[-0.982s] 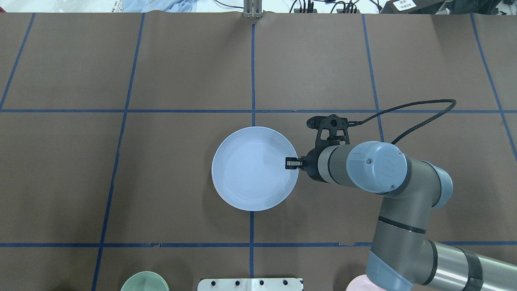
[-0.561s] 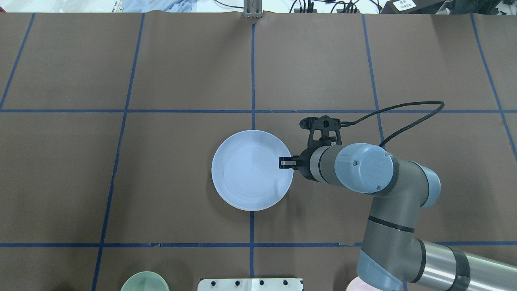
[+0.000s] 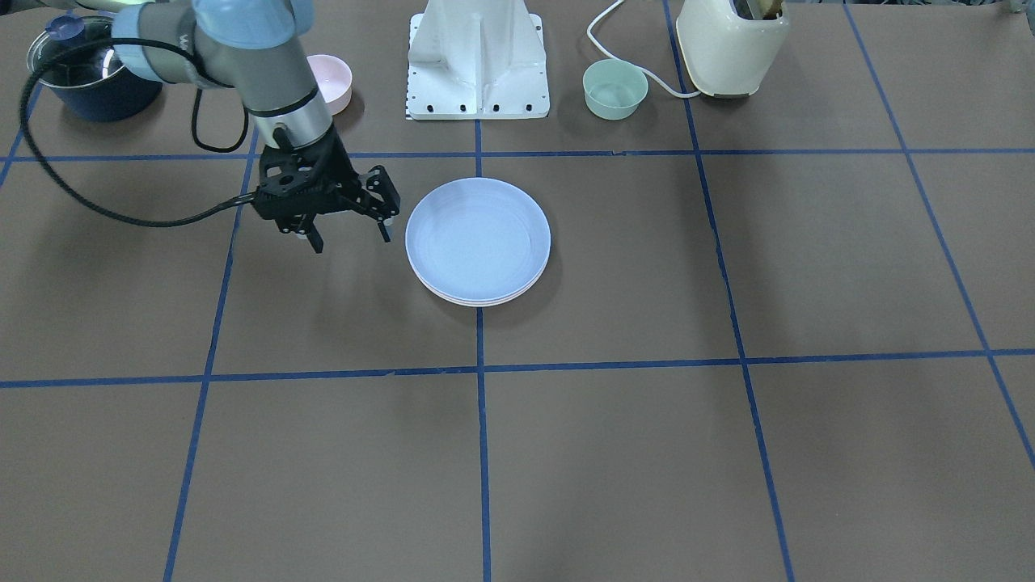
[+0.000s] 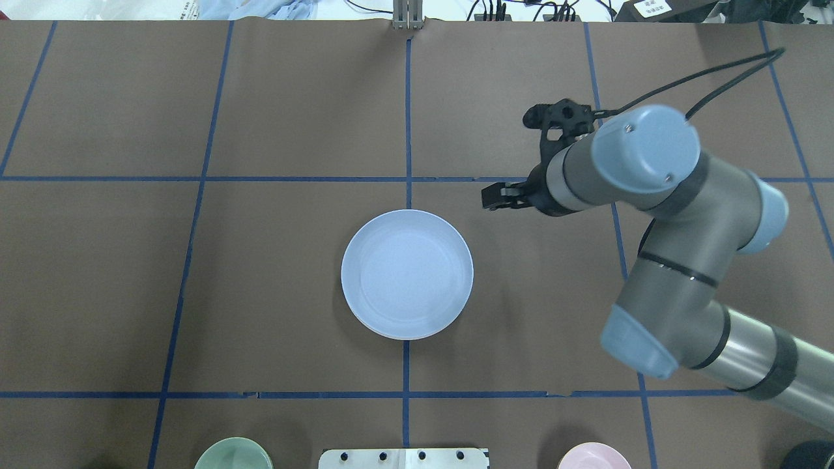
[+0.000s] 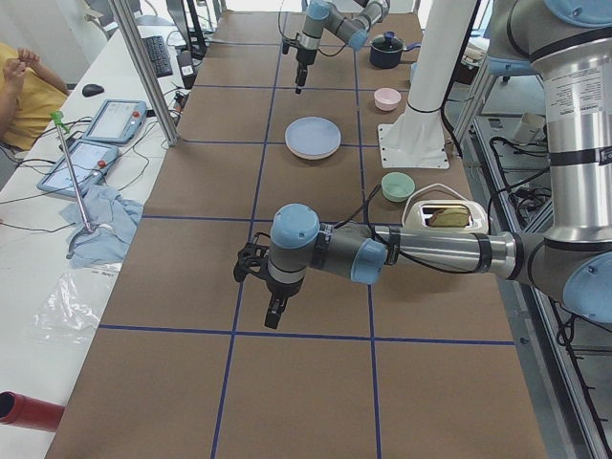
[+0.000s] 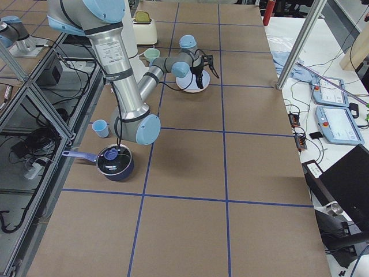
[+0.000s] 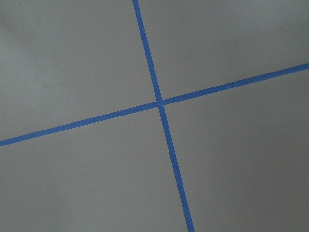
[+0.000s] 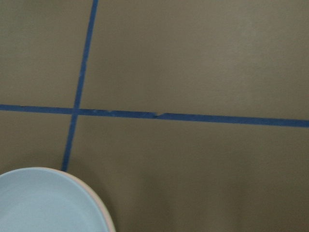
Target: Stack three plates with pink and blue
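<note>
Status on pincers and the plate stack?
Right pincer open, empty, apart from blue plate. Left pincer state unclear. Blue plate tops stack. Nothing atop it.

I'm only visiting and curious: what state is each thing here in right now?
blue plate: flat, topmost of the stack.
right tool: open, empty, beside the stack, not touching.
left tool: over bare table; open or shut, cannot tell.
pink bowl: upright.
green bowl: upright, empty.
pot: lid on.
</note>
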